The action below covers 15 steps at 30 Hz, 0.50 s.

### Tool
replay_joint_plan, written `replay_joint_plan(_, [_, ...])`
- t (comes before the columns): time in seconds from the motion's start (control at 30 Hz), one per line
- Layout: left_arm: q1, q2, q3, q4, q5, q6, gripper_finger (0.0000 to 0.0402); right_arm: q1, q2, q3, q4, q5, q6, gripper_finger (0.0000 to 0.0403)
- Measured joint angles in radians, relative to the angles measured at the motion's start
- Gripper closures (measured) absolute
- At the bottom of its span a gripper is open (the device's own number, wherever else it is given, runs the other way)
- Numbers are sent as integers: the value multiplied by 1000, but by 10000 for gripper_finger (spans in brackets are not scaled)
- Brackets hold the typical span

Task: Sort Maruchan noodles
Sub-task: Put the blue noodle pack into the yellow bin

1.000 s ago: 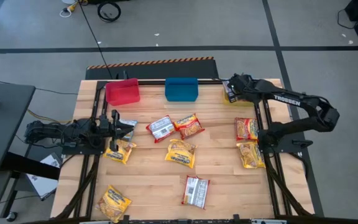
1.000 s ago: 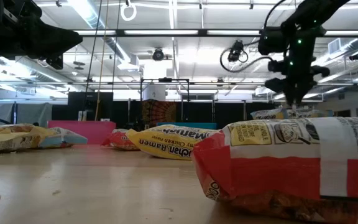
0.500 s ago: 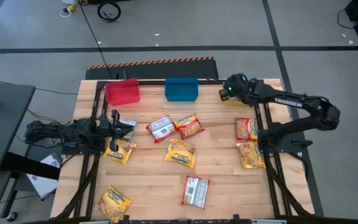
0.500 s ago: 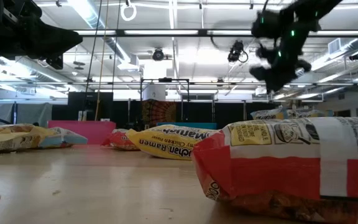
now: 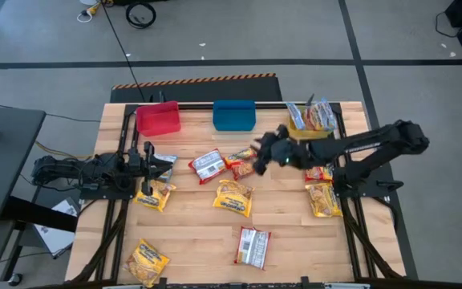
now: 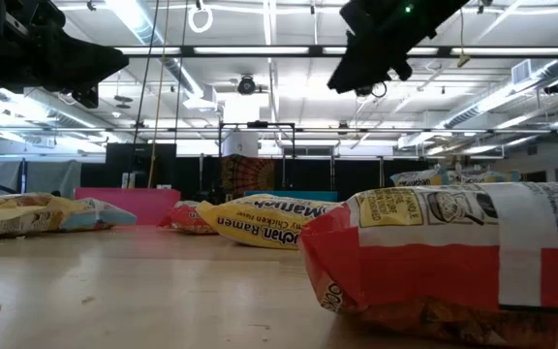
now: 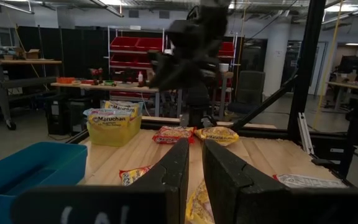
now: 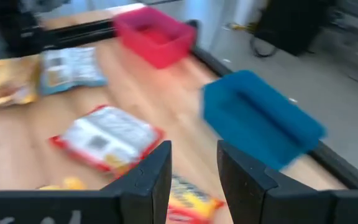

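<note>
Ramen packets lie flat on the wooden table: a red-and-white one (image 5: 208, 164), a red-yellow one (image 5: 245, 162), yellow ones (image 5: 233, 197) (image 5: 152, 195) (image 5: 147, 259) (image 5: 323, 199), a red one (image 5: 253, 246) and a pale blue-silver one (image 5: 165, 165). More packets stand in the yellow bin (image 5: 311, 120). My right gripper (image 5: 257, 155) hovers open and empty above the red-yellow packet; its wrist view (image 8: 193, 155) shows the red-and-white packet (image 8: 107, 137) ahead. My left gripper (image 5: 149, 160) waits at the table's left by the pale packet, with a narrow gap between its fingers (image 7: 194, 149).
A red bin (image 5: 159, 118) and a blue bin (image 5: 235, 115) stand along the far edge, the yellow bin at the far right. A red packet (image 5: 318, 168) lies partly under my right arm. Bare wood (image 5: 195, 233) lies toward the near edge.
My right gripper has left the spot above the yellow bin and swung toward the table's left and near side, ending above the centre packets. It has tipped from pointing down to slanting forward. The packets on the table have stayed put.
</note>
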Motion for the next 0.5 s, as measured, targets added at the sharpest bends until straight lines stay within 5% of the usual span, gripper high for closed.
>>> replay_joint_plan(0.3, [0,0,0,12,0,-5,349,231,51,0,86,0,29,270])
replay_joint_plan(0.5, [0,0,0,51,-36,-150,349,399,50,0,57,6,141,270])
